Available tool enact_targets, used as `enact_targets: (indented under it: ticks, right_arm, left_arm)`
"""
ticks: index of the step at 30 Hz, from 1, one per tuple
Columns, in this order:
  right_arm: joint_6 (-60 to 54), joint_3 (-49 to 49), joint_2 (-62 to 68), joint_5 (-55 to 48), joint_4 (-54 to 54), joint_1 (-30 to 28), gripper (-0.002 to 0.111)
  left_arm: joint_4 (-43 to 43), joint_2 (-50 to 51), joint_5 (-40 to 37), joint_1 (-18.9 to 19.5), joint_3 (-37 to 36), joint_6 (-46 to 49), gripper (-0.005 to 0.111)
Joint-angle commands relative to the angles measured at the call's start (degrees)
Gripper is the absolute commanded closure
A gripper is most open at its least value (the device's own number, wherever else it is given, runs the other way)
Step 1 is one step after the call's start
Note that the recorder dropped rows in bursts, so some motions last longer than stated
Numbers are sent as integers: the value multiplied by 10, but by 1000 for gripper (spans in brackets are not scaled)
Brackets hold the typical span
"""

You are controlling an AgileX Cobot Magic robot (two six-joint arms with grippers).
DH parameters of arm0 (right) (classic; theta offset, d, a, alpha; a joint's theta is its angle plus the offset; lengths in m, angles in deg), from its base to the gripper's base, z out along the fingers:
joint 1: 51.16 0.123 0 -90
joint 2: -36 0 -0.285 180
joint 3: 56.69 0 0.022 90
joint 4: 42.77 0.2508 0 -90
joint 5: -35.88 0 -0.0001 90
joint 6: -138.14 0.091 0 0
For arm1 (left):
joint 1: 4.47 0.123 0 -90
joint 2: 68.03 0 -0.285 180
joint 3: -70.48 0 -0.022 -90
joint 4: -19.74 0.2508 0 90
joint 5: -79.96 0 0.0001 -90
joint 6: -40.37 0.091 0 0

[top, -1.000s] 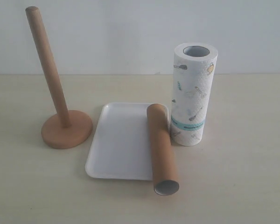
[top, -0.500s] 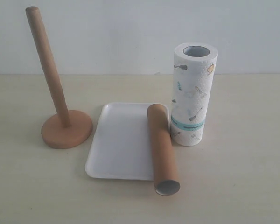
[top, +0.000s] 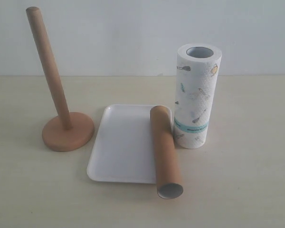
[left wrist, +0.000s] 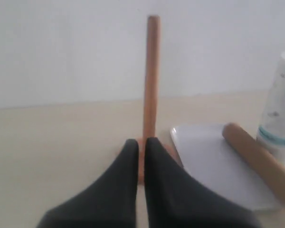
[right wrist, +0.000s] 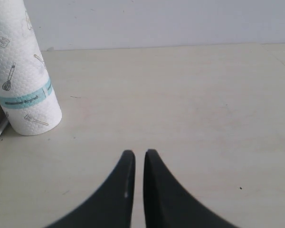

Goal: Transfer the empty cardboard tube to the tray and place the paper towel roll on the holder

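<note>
The empty cardboard tube lies along the right rim of the white tray, its open near end past the tray's front edge. The paper towel roll stands upright just right of the tube. The wooden holder stands bare to the left of the tray. Neither gripper shows in the exterior view. My left gripper is shut and empty, facing the holder, with the tray, tube and roll beside it. My right gripper is shut and empty over bare table, apart from the roll.
A pale wooden table carries everything, and a plain white wall stands close behind it.
</note>
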Motion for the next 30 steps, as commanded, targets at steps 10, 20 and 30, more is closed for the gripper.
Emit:
enact_targets:
  ticks: [10, 20, 30]
  right_arm:
    - [-1, 0, -3, 6, -2, -1, 101]
    - [-1, 0, -3, 7, -2, -1, 101]
    - [-1, 0, -3, 7, -2, -1, 101]
  left_arm:
    - [-14, -2, 306, 156, -227, -4, 103]
    - [-19, -2, 250, 135, -294, -4, 103]
    - [-15, -2, 245, 125, -294, 22, 103]
